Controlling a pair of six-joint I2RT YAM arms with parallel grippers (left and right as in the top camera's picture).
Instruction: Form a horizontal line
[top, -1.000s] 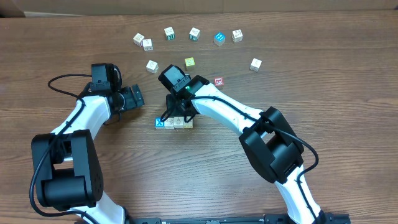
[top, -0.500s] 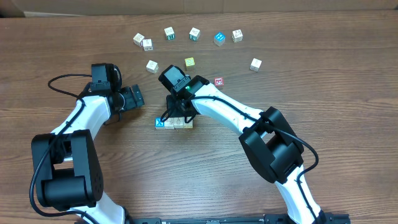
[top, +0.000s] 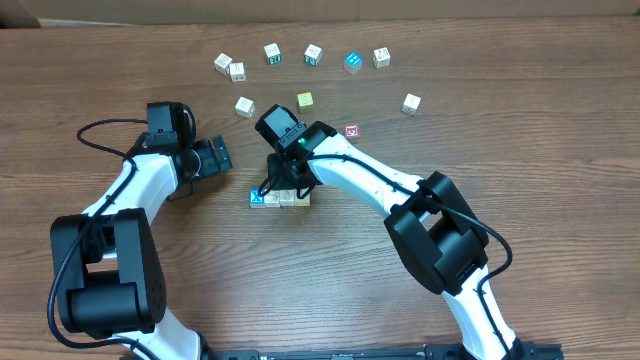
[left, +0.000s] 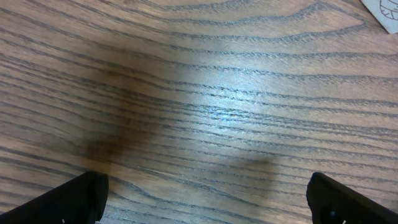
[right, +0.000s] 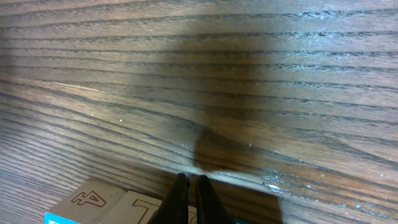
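A short row of small letter cubes (top: 279, 198) lies side by side at mid-table, a blue one (top: 257, 198) at its left end and pale cream ones to its right. My right gripper (top: 287, 187) hangs shut just behind the row's middle and hides part of it. In the right wrist view its fingers (right: 189, 185) are pressed together with nothing held, beside a cream cube marked 4 (right: 87, 199) and another cream cube (right: 142, 210). My left gripper (top: 214, 158) stands open left of the row, over bare wood (left: 208, 205).
Several loose cubes lie along the far side, among them a blue one (top: 353, 62) and a white one (top: 411, 103). A yellow-green cube (top: 305, 100), a red-faced cube (top: 351, 131) and a white cube (top: 245, 106) sit just behind the right arm.
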